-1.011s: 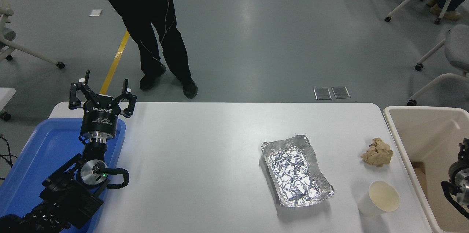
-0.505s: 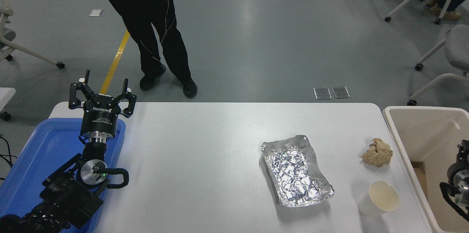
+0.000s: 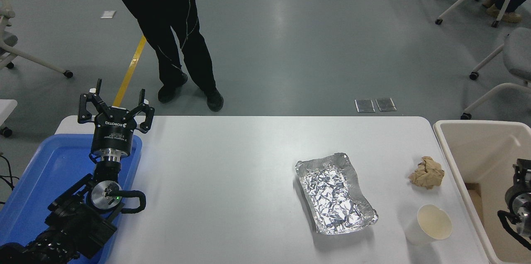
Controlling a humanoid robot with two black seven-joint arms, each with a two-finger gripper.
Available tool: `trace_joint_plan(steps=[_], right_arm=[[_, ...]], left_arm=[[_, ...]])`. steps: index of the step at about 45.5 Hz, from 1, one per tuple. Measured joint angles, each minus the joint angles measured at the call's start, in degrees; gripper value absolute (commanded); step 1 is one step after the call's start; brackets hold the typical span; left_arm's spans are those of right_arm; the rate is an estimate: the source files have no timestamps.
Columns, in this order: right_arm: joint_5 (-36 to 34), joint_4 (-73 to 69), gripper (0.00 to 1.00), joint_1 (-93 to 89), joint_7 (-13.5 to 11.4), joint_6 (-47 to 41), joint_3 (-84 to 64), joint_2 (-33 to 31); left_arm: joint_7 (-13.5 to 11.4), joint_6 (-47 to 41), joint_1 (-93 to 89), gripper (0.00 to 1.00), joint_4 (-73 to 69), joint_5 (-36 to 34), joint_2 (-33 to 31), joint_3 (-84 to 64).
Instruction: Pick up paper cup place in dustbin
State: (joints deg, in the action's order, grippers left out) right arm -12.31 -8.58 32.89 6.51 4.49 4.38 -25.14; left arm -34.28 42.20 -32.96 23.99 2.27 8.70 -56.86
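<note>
Clearly the right arm (image 3: 518, 201) is nearer: the paper cup (image 3: 429, 224) stands upright on the tabletop (image 3: 232, 172), just left of it beside the dustbin (image 3: 468, 125). Its fingers seem cut off, state unclear; left gripper (image 3: 115, 104) parked, fingers spread.

The tabletop (image 3: 232, 181) is smooth, matt white. The paper cup (image 3: 429, 224) is plain white paper, matt, with a cream inside. The foil tray (image 3: 335, 193) is thin metal foil, crinkled and brightly reflective. The paper ball (image 3: 426, 172) is rough, crumpled brown paper. The dustbin (image 3: 446, 147) looks like smooth beige plastic with a soft sheen. The blue tray (image 3: 45, 172) is glossy plastic. The left gripper (image 3: 115, 108) is matt black, probably metal, above a shiny silver wrist ring.
</note>
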Motion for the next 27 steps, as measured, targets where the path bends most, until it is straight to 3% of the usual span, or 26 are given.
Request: trace_joint_plan(steps=[13, 27], right_arm=[[0.36, -2.16, 1.0, 2.46, -0.04, -0.28, -3.05, -1.31], [8.32, -18.79, 1.0, 17.42, -0.06, -1.32, -20.91, -11.59]], left_arm=[[0.0, -0.04, 0.07, 0.99, -0.04, 0.01, 0.0, -0.01], [0.0, -0.04, 0.09, 0.99, 0.01, 0.02, -0.01, -0.01]])
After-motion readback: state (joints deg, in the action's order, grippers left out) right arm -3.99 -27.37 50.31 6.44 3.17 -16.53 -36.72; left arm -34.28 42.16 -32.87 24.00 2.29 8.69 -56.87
